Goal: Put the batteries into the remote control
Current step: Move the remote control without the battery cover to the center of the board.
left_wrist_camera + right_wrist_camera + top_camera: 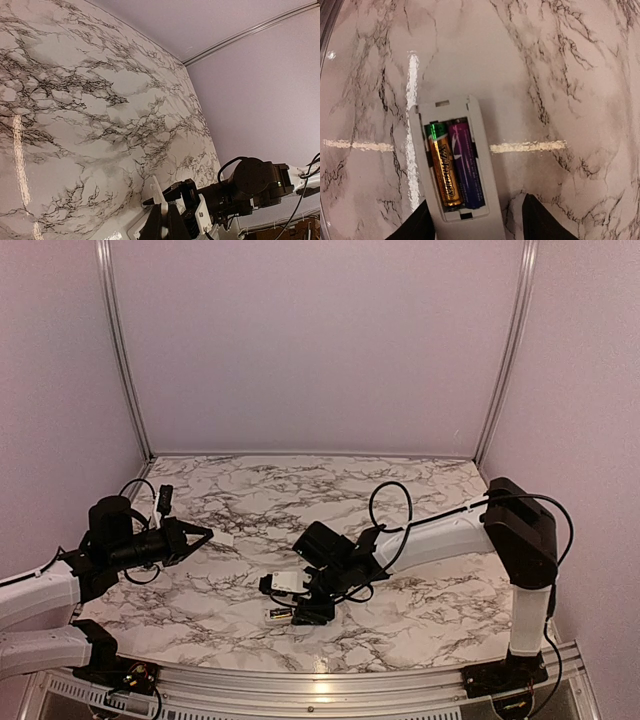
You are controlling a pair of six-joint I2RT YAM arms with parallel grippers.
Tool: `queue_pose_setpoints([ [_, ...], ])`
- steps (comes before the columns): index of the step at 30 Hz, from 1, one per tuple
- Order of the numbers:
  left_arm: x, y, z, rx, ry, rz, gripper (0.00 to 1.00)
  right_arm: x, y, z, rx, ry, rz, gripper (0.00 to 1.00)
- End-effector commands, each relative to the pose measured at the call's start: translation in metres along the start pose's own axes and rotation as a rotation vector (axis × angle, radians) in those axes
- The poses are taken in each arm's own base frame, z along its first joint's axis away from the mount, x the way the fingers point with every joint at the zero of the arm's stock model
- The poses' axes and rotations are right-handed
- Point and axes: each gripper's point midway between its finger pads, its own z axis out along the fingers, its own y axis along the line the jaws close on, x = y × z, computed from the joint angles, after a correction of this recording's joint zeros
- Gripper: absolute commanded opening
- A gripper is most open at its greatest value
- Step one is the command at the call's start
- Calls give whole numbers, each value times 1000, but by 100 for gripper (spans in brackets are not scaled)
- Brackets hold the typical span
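right wrist view: the remote control (pixel 452 111) lies back-up on the marble counter (pixel 560 75) with its compartment open. both batteries sit side by side in the recess, the gold battery (pixel 444 172) on the left and the purple battery (pixel 465 165) touching it on the right. they look level and fully down. the right pincer (pixel 477 222) straddles the near end of the remote, jaws apart. one fingertip is just beside the left edge, and a strip of counter shows between the other fingertip and the right edge, so it is not clamping.

top external view: the right arm reaches to the middle of the counter and its wrist hides most of the remote. only a small gold glint shows below it. the left pincer (pixel 205 533) hangs well apart at the left, above the counter, its tips drawn together.

left wrist view: a white sliver (pixel 157 192) stands at the left pincer's tips. i cannot tell what it is or whether it is pinched.

judged from this, the remote is light, stiff, smooth plastic and would skate on the glossy counter. it is best taken across its long edges at mid-body, clear of the open recess. the batteries are slick, round and dense for their size. they could roll if tipped out, so the remote should be kept flat.
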Motion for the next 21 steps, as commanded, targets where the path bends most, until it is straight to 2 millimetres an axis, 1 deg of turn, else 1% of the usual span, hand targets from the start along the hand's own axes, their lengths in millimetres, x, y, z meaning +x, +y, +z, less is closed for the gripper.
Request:
queue_pose_setpoints([
  [1,-5,-9,5,74,-20,13,0,37,-31,-1,116,79,155,54],
  [3,-2,-7,8,90,-14,1,0,40,-30,-4,125,67,177,52],
  [7,8,0,15,125,14,-34,0,45,-39,-9,152,57,252,51],
  [12,18,1,21,176,46,-59,0,52,-53,-6,178,61,392,52],
  [15,19,3,24,176,54,-63,0,51,-50,-4,161,39,397,52],
  [16,20,5,25,173,57,-65,0,54,-51,-2,168,54,404,51],
  [19,24,5,30,189,74,-67,0,55,-48,0,148,58,398,48],
  [20,27,4,32,197,84,-71,0,53,-45,-1,133,47,394,50],
  [21,28,4,34,206,92,-72,0,49,-43,-3,120,31,386,54],
])
